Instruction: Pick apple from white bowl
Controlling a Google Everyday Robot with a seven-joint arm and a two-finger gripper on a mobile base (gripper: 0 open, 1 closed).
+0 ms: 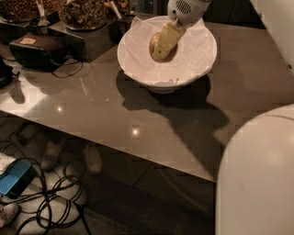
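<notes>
The white bowl [193,59], lined with crumpled white paper, stands at the back of the grey table [115,114]. My gripper [163,42] is raised above the bowl, its yellowish tip well clear of the paper lining. A small round yellowish-brown shape, the apple [153,45], shows right at the gripper's tip, mostly covered by it. I cannot tell whether the gripper touches or holds the apple.
Dark containers of brown snacks [82,13] stand left of the bowl at the back. A black box [39,48] with a cable lies at the left. My white arm housing [257,174] fills the lower right. Cables and a blue object [16,176] lie on the floor.
</notes>
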